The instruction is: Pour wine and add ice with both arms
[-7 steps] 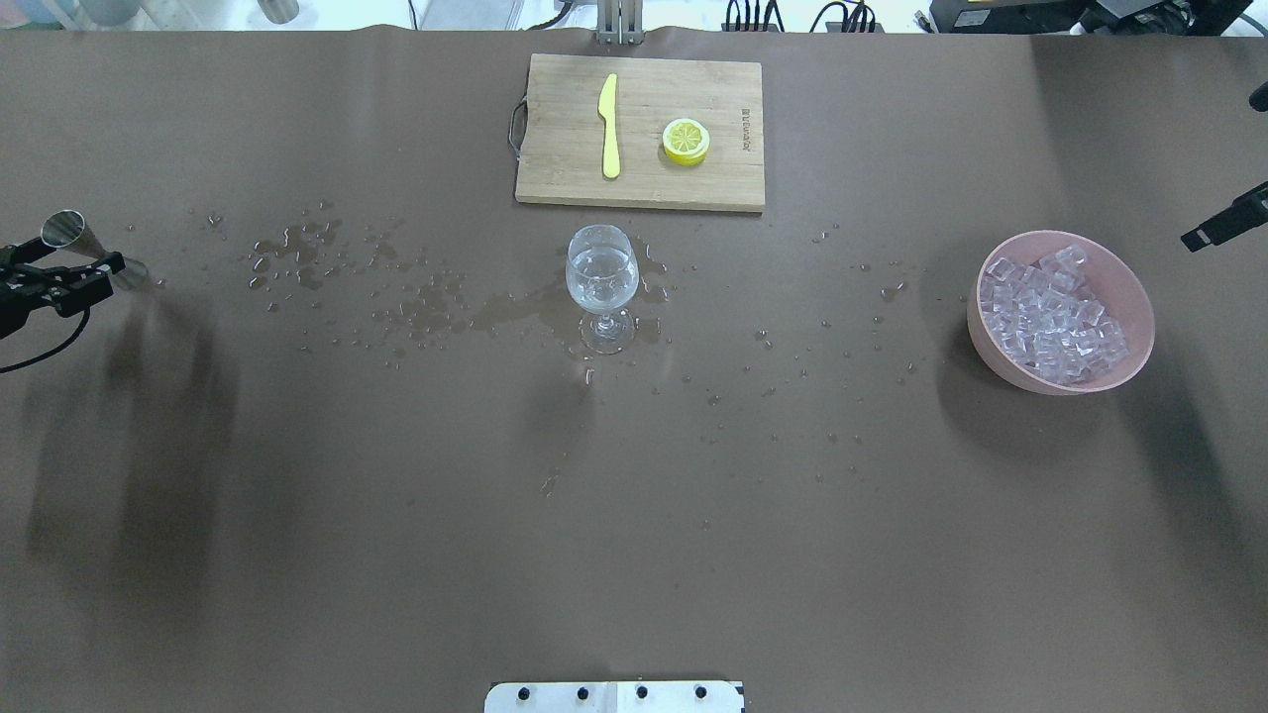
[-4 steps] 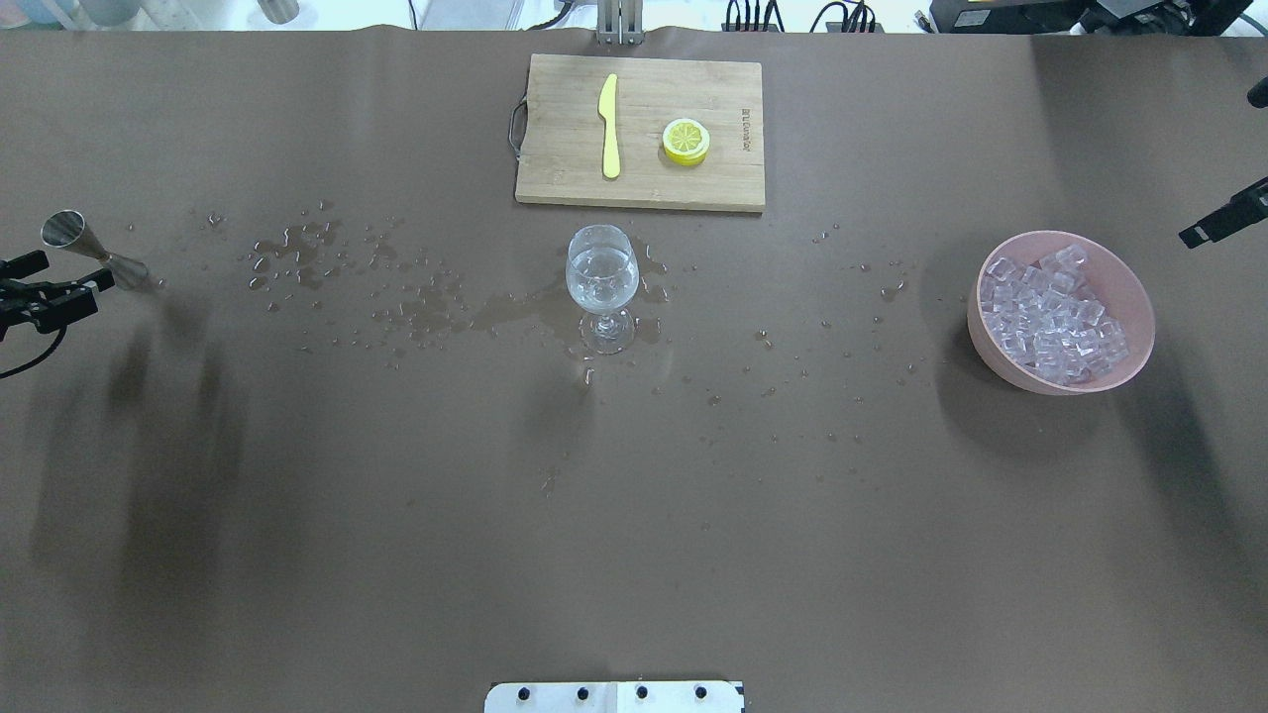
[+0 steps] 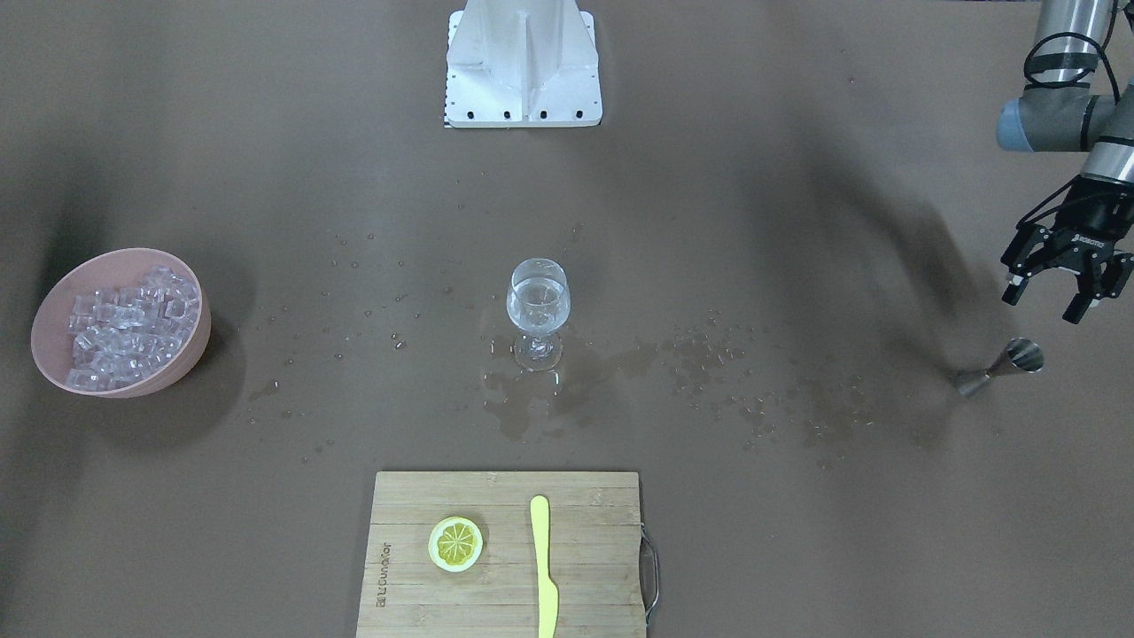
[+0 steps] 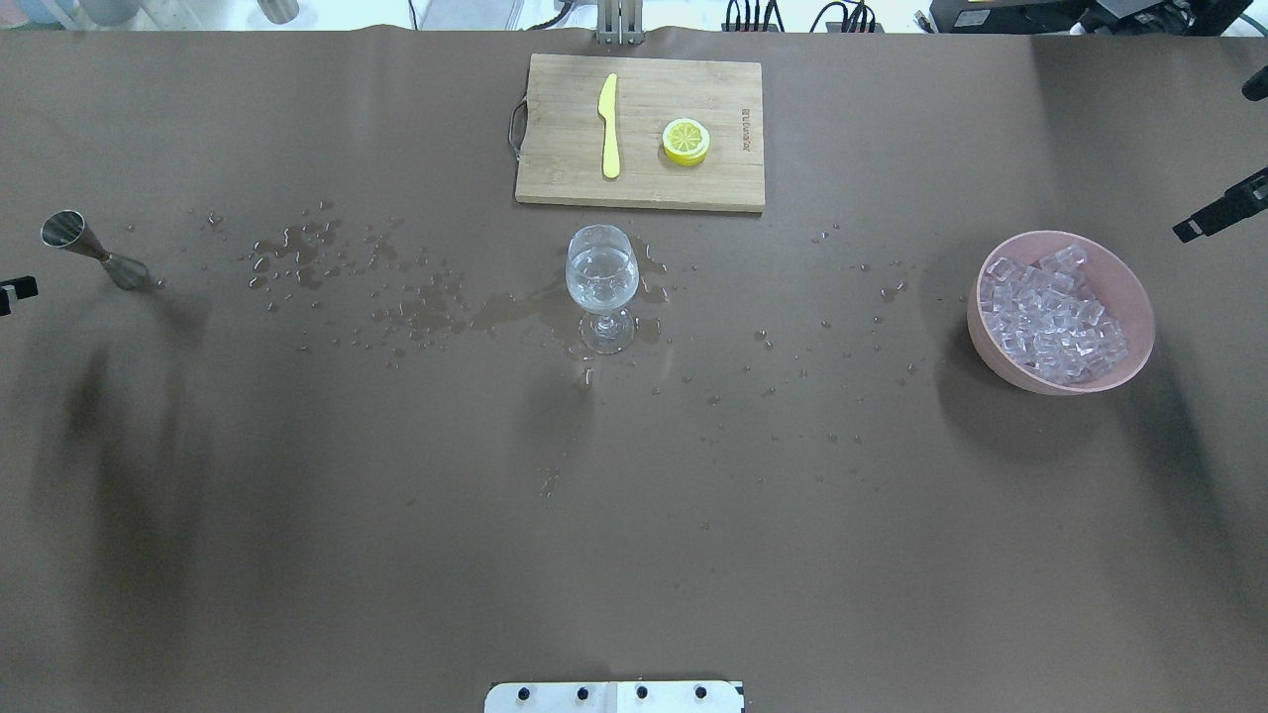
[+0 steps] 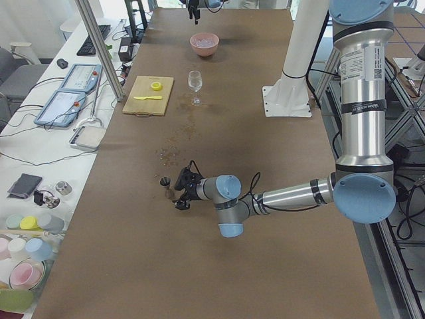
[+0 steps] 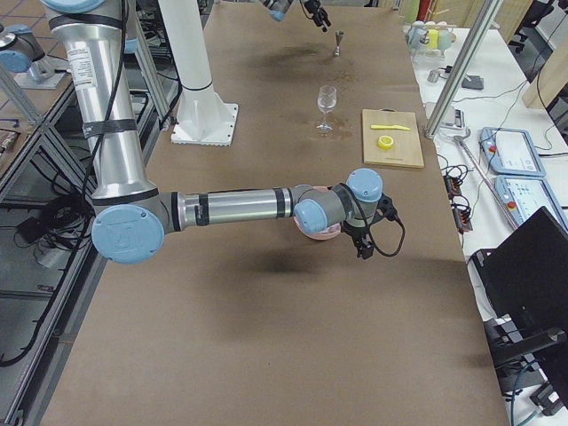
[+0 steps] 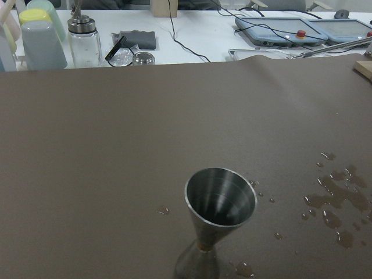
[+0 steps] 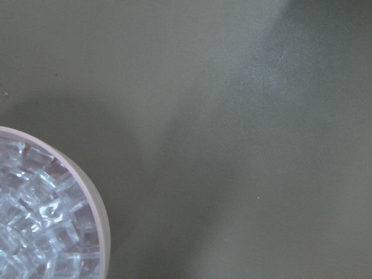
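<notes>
A wine glass (image 4: 601, 277) with a little clear wine stands mid-table, also in the front view (image 3: 538, 301). The ice (image 4: 1055, 312) is piled in a pink bowl (image 4: 991, 356) at the right, but at the left in the front view (image 3: 124, 323). My left gripper (image 3: 1043, 307) is open and empty, just behind a steel jigger (image 3: 1005, 365) that stands upright on its own (image 4: 94, 253). My right gripper (image 4: 1218, 213) shows only as a black tip at the right edge, beyond the bowl. It is open. The right wrist view shows the bowl's rim (image 8: 87, 186) and ice.
A wooden cutting board (image 4: 565, 129) with a yellow knife (image 4: 609, 124) and a lemon slice (image 4: 686, 141) lies behind the glass. Water drops and puddles (image 4: 396, 297) spread between jigger and glass. The white pedestal (image 3: 523, 62) stands at the robot's side.
My left gripper has let go of the jigger and drawn back to the left, almost out of the overhead view. The jigger stays upright. The right gripper tip has crept slightly up and left.
</notes>
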